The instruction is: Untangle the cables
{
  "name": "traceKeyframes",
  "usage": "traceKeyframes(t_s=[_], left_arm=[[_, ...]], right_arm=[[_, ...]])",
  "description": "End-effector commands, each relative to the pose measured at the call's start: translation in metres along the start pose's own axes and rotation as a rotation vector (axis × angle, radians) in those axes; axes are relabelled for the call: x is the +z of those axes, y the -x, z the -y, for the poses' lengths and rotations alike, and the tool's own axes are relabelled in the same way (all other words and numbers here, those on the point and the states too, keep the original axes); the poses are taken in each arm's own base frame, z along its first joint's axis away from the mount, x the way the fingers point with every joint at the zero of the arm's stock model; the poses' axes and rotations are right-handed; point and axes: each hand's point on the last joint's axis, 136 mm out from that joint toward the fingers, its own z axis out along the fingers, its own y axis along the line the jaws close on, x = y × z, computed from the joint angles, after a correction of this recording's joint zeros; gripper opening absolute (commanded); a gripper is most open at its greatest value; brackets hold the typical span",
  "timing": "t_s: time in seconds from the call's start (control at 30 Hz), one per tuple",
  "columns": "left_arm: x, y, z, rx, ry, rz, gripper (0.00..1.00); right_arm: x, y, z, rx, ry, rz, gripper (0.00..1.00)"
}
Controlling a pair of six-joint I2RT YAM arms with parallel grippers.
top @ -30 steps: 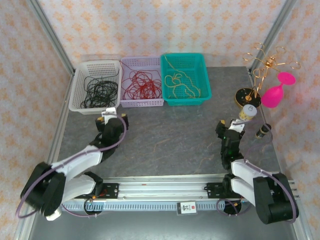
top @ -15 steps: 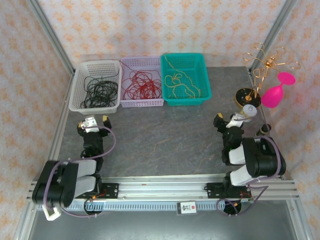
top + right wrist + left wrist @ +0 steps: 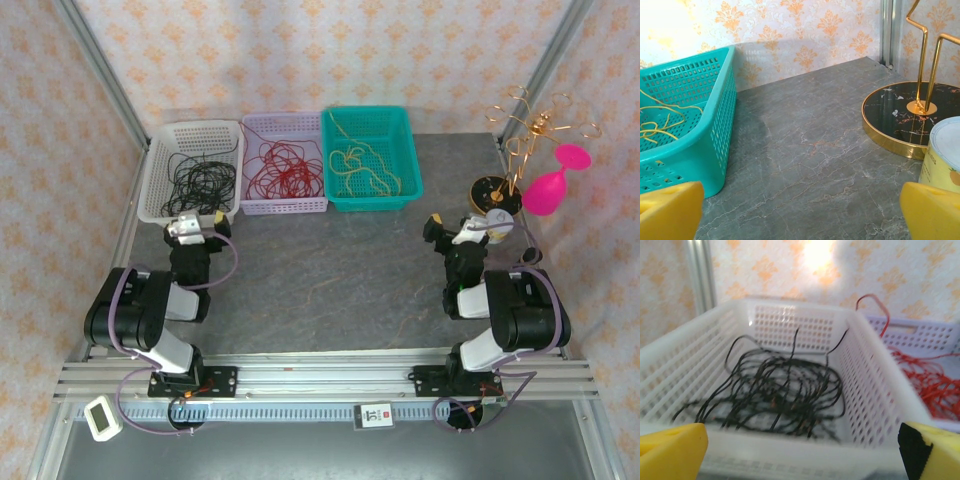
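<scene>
1. The black cables (image 3: 198, 180) lie in the white basket (image 3: 155, 180), at 11 o'clock on the table (image 3: 330, 280).
2. The red cables (image 3: 283, 168) fill the lilac basket (image 3: 285, 122). The yellow cables (image 3: 360, 165) lie in the teal basket (image 3: 412, 160), at 12 o'clock.
3. The left gripper (image 3: 195, 225), at 6 o'clock from the white basket, is spread wide and empty.
4. The right gripper (image 3: 462, 225), at 3 o'clock, is the same.

The table (image 3: 330, 280) was open across the frame centre of the top view. Three baskets (image 3: 375, 200) blocked the upper edge. A stand (image 3: 490, 188), glass (image 3: 553, 185) and jar (image 3: 945, 160) crowded the upper right.
</scene>
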Motion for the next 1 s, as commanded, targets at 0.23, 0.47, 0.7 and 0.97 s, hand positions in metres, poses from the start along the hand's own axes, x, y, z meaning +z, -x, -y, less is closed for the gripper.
traceKeyframes(t_s=[0.23, 0.47, 0.7, 0.97], left_arm=[[0.0, -0.0123, 0.0018, -0.001, -0.033, -0.052, 1.0], [0.0004, -0.0122, 0.0014, 0.0, -0.031, -0.054, 1.0], [0.0001, -0.0131, 0.0014, 0.0, -0.031, -0.057, 1.0], [0.0001, -0.0133, 0.0019, 0.001, -0.033, -0.057, 1.0]], right_arm=[[0.0024, 0.0047, 0.0004, -0.012, -0.018, 0.016, 1.0], [0.0024, 0.0047, 0.0004, -0.013, -0.018, 0.016, 1.0], [0.0023, 0.005, 0.0003, -0.015, -0.019, 0.017, 1.0], [0.0031, 0.0043, -0.0006, -0.021, -0.021, 0.014, 1.0]])
